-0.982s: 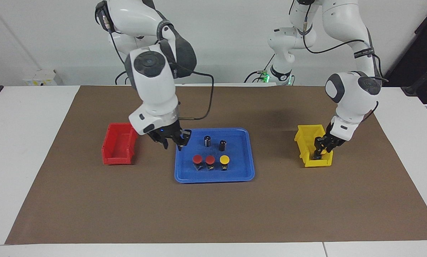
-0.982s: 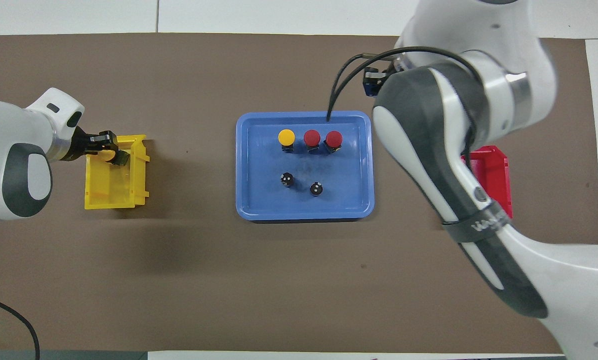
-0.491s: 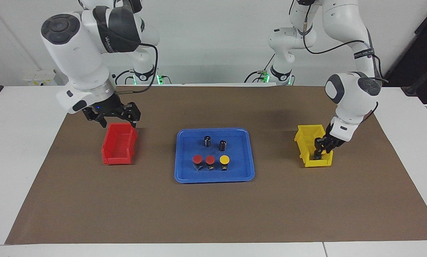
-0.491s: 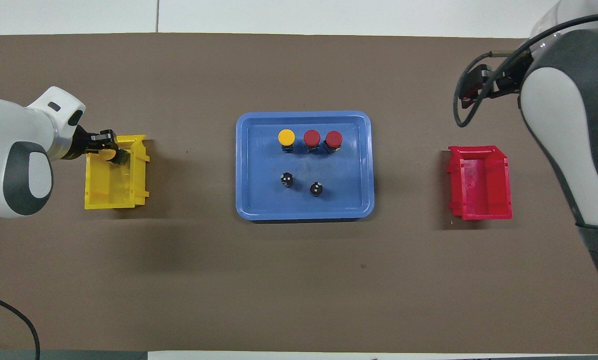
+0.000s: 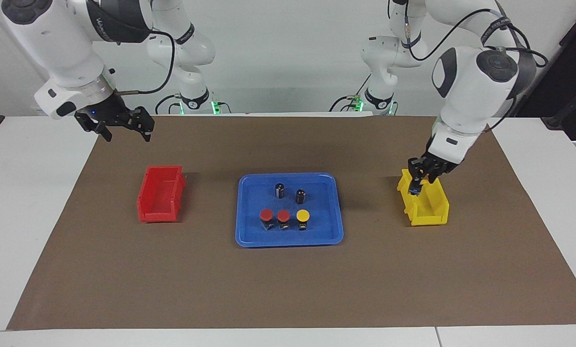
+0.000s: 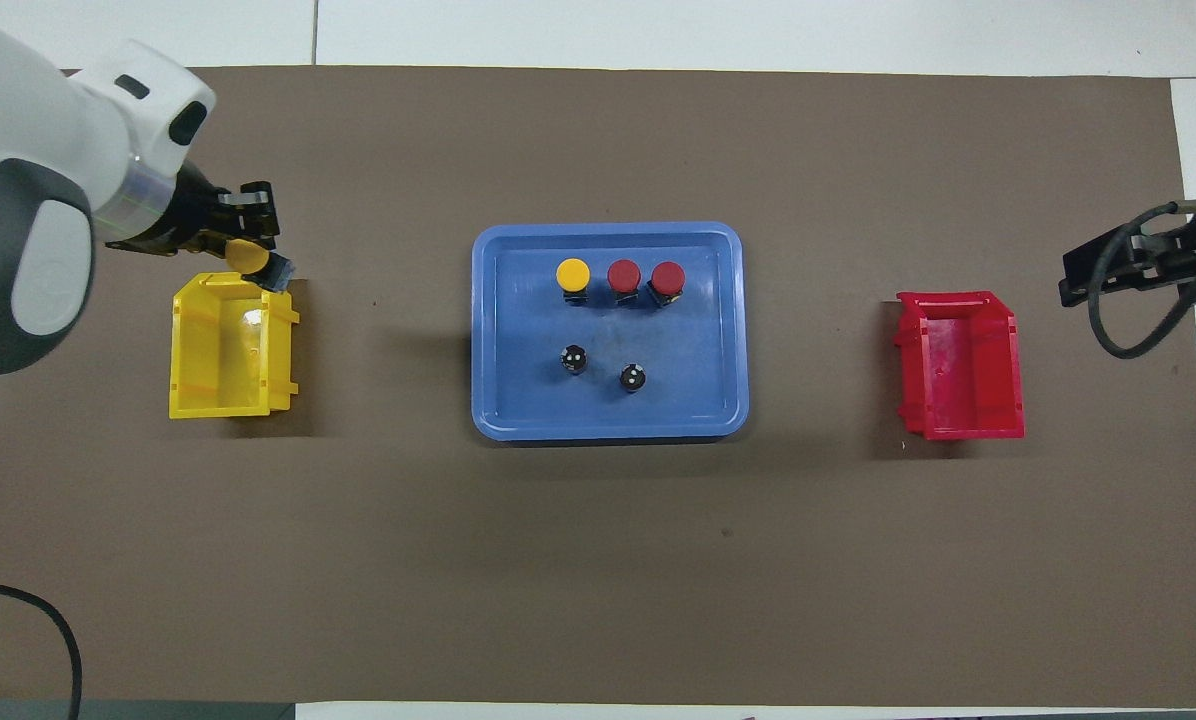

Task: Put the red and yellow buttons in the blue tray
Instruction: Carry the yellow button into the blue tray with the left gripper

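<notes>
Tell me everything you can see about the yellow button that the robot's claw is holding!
The held yellow button has a round, smooth, plastic-looking yellow cap; the short dark body beneath it is mostly hidden by the claw. The left claw is shut on it and holds it in the air, tilted, above the yellow bin, over the bin's end farther from the robots. It touches nothing but the claw. It is not yet in the blue tray.

A red bin [image 5: 160, 200] sits on the brown mat [image 5: 288, 289] toward the right arm's end; a yellow bin [image 5: 425, 205] sits toward the left arm's end. Between them stand 2 dark capless cylinders [image 5: 280, 190], just beside each other.
</notes>
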Robot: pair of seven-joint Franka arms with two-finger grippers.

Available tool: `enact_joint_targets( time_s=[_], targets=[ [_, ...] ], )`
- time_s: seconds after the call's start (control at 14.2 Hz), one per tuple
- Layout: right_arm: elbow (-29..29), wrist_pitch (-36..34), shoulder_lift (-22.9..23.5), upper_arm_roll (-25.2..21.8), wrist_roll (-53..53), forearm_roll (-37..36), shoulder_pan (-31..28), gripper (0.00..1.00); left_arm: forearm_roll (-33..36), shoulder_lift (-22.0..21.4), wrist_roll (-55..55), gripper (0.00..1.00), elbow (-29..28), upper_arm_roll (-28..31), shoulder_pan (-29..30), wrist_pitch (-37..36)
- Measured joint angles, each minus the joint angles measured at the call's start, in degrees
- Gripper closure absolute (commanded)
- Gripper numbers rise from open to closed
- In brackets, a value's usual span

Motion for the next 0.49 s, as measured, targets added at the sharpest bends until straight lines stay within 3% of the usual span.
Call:
enact_joint_targets(
  time_s=[0.21, 0.49],
  targets=[
    [-3.7, -0.5, -3.4, -6.5, -2.8, 0.0, 1.9, 0.00, 0.0, 2.8, -15.6, 0.98, -0.1, -0.2, -6.9, 6.1],
    [-5.7, -1.0, -4.8, -9.4, -3.9, 0.0, 1.9, 0.00, -0.4, 8.3, -28.0, 0.98, -0.1, -0.4, -11.7, 13.0]
  ],
)
